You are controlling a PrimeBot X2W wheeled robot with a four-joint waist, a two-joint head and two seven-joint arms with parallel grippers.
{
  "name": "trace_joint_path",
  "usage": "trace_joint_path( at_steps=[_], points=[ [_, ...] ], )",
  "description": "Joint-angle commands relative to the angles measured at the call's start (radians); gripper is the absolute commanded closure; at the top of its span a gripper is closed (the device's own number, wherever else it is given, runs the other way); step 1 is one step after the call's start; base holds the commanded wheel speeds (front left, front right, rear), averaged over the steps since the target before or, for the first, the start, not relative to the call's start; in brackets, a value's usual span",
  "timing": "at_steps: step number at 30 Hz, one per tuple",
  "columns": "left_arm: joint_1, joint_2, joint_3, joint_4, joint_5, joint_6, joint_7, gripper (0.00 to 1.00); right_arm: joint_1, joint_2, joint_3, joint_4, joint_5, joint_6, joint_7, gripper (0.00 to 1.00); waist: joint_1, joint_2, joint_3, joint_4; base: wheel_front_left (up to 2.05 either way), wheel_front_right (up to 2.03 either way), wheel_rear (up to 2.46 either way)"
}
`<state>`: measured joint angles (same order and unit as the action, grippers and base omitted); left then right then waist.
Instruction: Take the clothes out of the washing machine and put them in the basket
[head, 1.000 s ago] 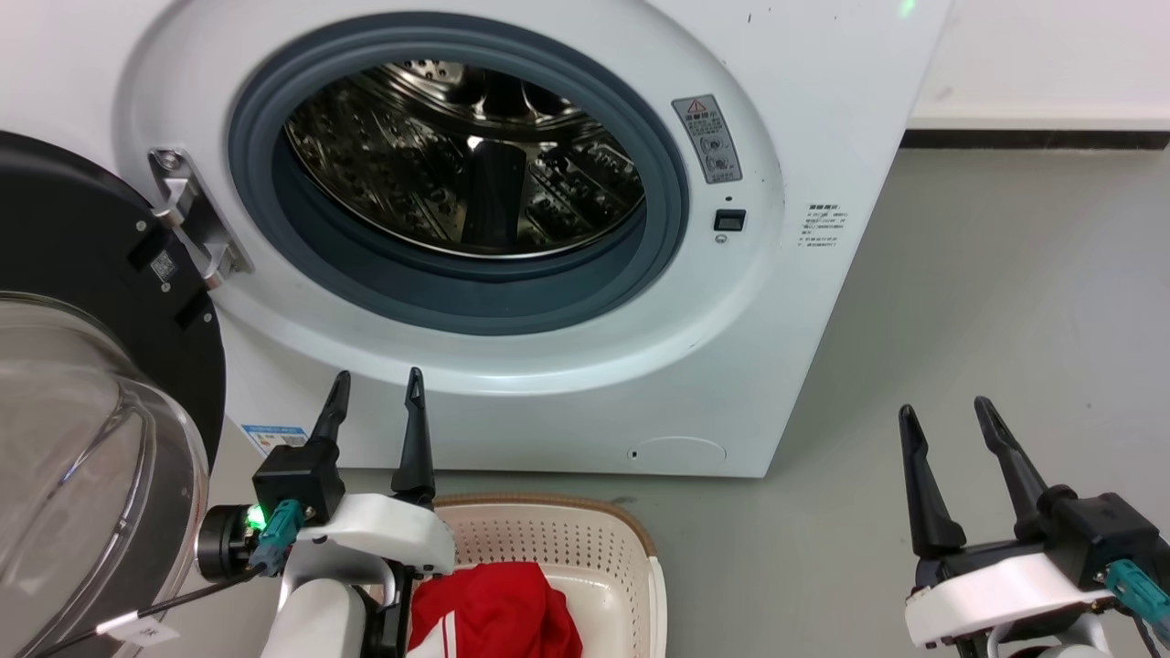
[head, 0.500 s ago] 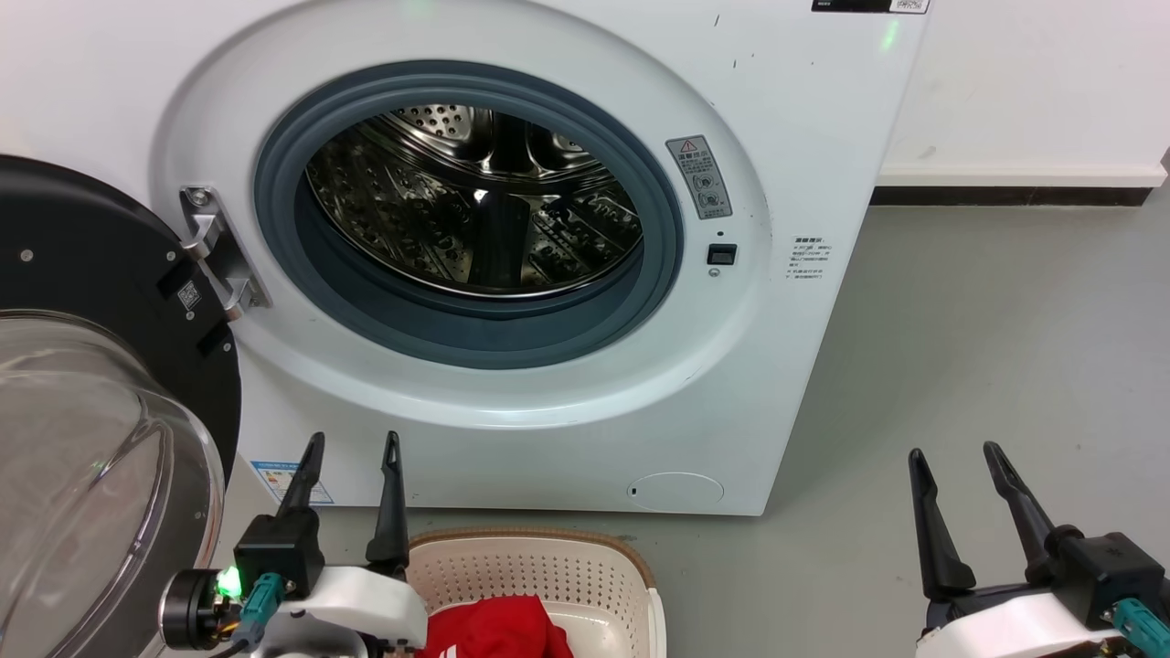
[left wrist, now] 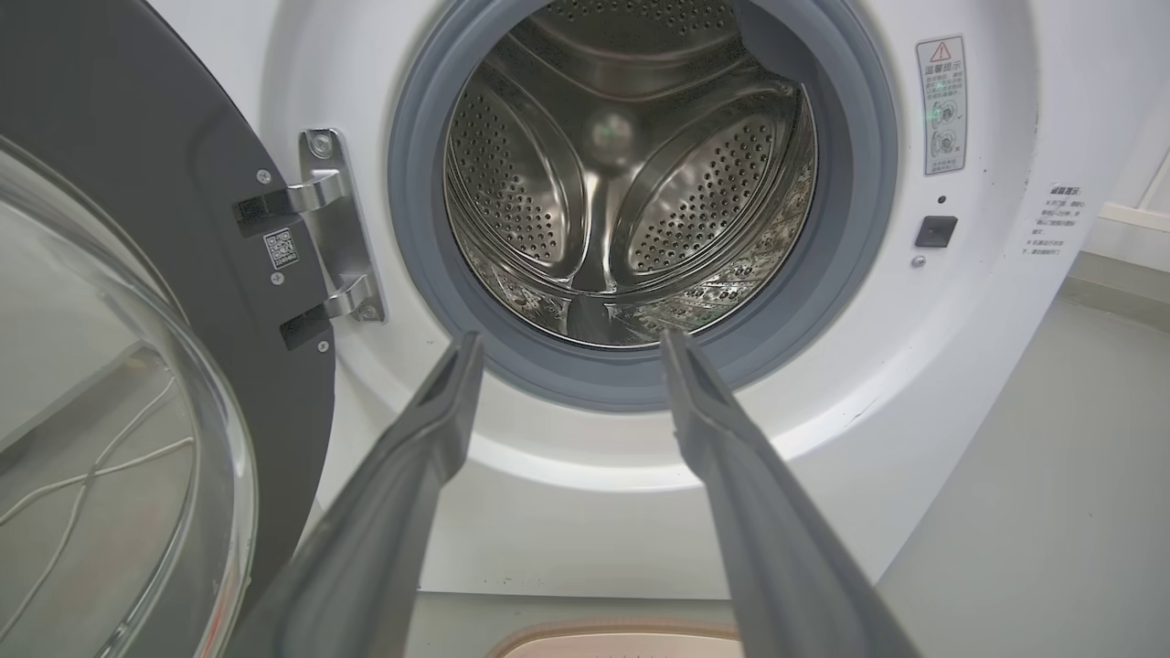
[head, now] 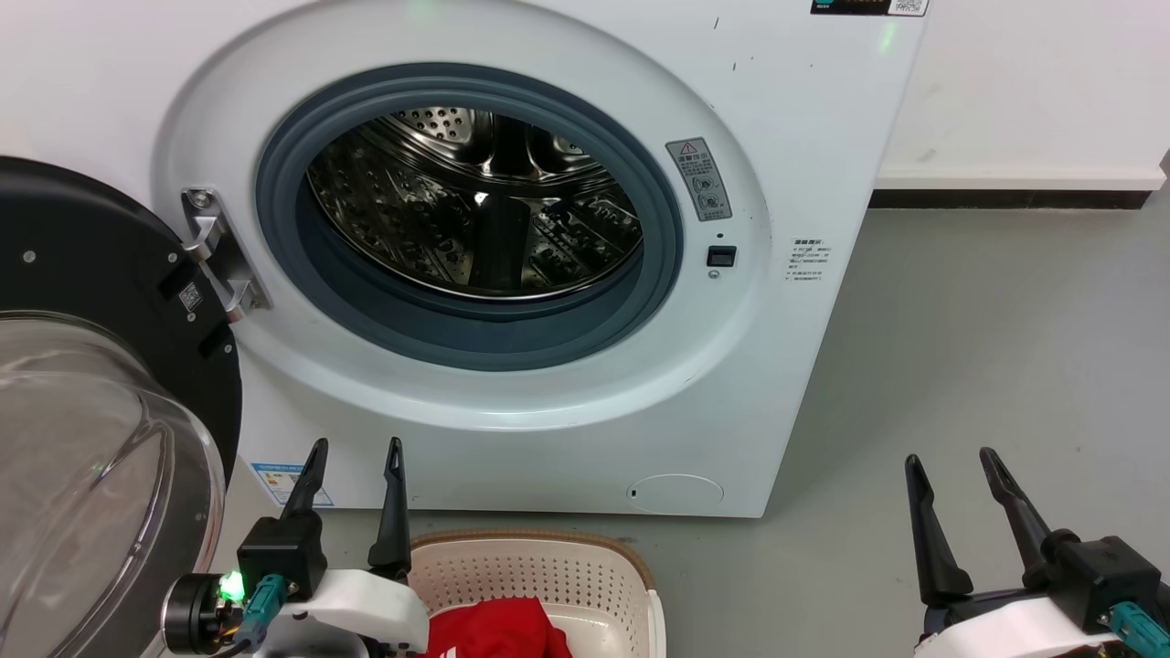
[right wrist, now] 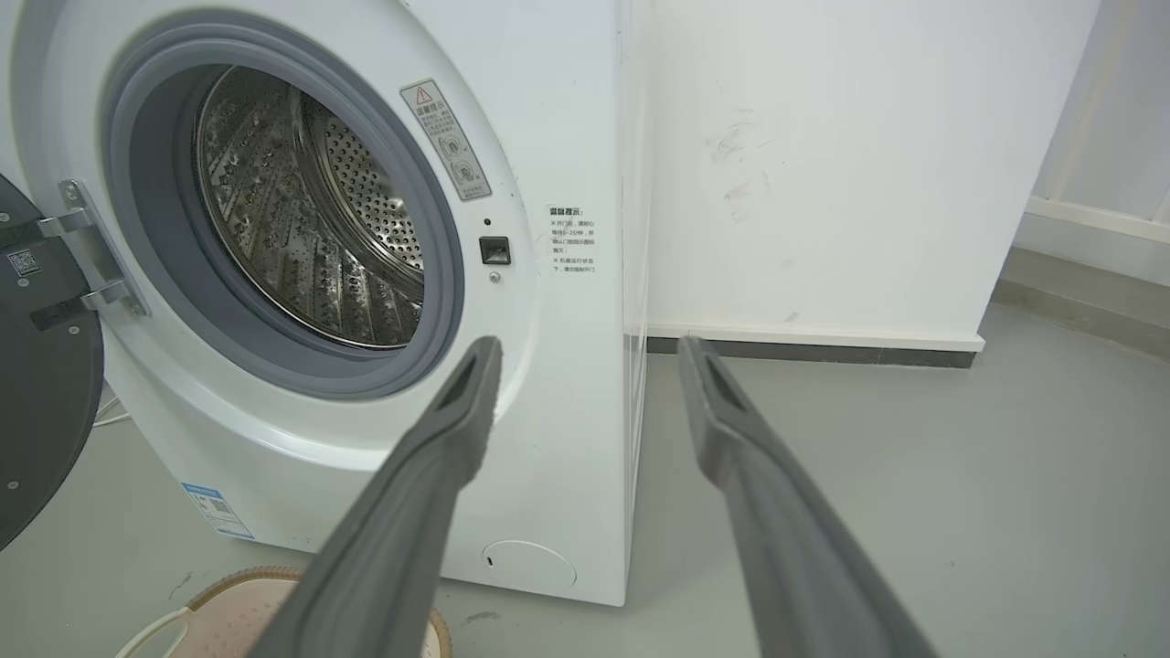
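Over the last second your whole head view slid downward, so read that as the camera lifting, not as anything moving; in the last half second almost nothing changed. The red garment lies in the basket at the bottom edge of the view, and the drum of the washing machine shows bare steel with no cloth that you can see from the head or either wrist. Judged from that, the job looks finished, or nearly so. Your left gripper points level at the washing machine's front, left of the basket in the head view, with its fingers spread wide and empty. Your right gripper is well off to the right over the floor, also spread wide and empty. Mind the open door close on your left: its glass bowl bulges toward the left arm, so there is little room on that side. The rubber ring and the basket rim are the other edges near that arm. To the right the floor runs clear to the wall, so that is your free side for pulling back.
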<state>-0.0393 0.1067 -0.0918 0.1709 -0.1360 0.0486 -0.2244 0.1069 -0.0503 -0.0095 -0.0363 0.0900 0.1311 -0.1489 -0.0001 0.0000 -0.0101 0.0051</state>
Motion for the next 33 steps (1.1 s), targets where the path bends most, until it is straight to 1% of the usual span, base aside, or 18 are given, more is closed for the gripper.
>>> trace_joint_path(
  at_steps=[1, 10, 11, 13, 14, 20, 21, 22, 23, 24, 33],
  points=[
    [0.010, 0.004, -0.001, 0.001, -0.006, 0.004, -0.001, 0.00, 0.005, 0.000, 0.001, -0.006, 0.006, -0.001, -0.001, 0.00, 0.0001, 0.0000, 0.001, -0.002, 0.00, 0.00, 0.00],
    [0.003, 0.009, -0.011, 0.004, -0.013, 0.011, -0.007, 0.00, 0.004, 0.000, 0.007, -0.006, 0.007, -0.001, 0.000, 0.00, 0.0001, 0.0000, 0.000, -0.009, 0.00, 0.00, 0.00],
    [0.000, 0.006, -0.009, 0.007, -0.010, 0.008, -0.003, 1.00, 0.000, 0.000, 0.006, 0.003, 0.002, 0.000, 0.000, 1.00, 0.0001, 0.0000, 0.000, -0.009, 0.00, 0.00, 0.00],
    [0.007, 0.004, -0.009, 0.026, -0.011, 0.008, 0.001, 1.00, 0.004, 0.000, 0.007, 0.021, 0.003, 0.000, 0.001, 1.00, 0.0001, 0.0000, 0.000, -0.009, 0.00, 0.00, 0.00],
    [0.002, 0.003, -0.002, 0.031, -0.029, 0.005, 0.008, 1.00, 0.006, 0.000, 0.011, 0.019, 0.021, 0.000, 0.000, 1.00, 0.0001, 0.0000, 0.000, -0.009, 0.00, 0.00, 0.00],
    [-0.009, -0.002, 0.020, 0.039, -0.151, -0.010, 0.042, 1.00, -0.012, -0.009, 0.010, 0.038, 0.162, 0.000, 0.014, 1.00, 0.0001, 0.0000, 0.001, -0.009, 0.00, 0.00, 0.00],
    [-0.009, -0.002, 0.020, 0.039, -0.151, -0.010, 0.042, 1.00, -0.012, -0.009, 0.010, 0.038, 0.162, 0.000, 0.014, 1.00, 0.0001, 0.0000, 0.001, -0.009, 0.00, 0.00, 0.00],
    [-0.009, -0.004, 0.025, 0.038, -0.190, -0.015, 0.049, 1.00, -0.020, -0.012, 0.010, 0.047, 0.205, 0.000, 0.019, 1.00, 0.0001, 0.0000, 0.001, -0.009, 0.00, 0.00, 0.00],
    [-0.009, -0.004, 0.025, 0.038, -0.190, -0.015, 0.049, 1.00, -0.020, -0.012, 0.010, 0.047, 0.205, 0.000, 0.019, 1.00, 0.0001, 0.0000, 0.001, -0.009, 0.00, 0.00, 0.00],
    [-0.010, -0.005, 0.029, 0.038, -0.228, -0.020, 0.057, 1.00, -0.027, -0.014, 0.010, 0.055, 0.247, 0.000, 0.024, 1.00, 0.0001, 0.0000, 0.001, -0.009, 0.00, 0.00, 0.00],
    [-0.017, -0.011, 0.049, 0.038, -0.388, -0.040, 0.090, 1.00, -0.054, -0.023, 0.009, 0.084, 0.421, 0.000, 0.044, 1.00, 0.0001, 0.0000, 0.002, -0.008, 0.00, 0.00, 0.00]
  ],
)
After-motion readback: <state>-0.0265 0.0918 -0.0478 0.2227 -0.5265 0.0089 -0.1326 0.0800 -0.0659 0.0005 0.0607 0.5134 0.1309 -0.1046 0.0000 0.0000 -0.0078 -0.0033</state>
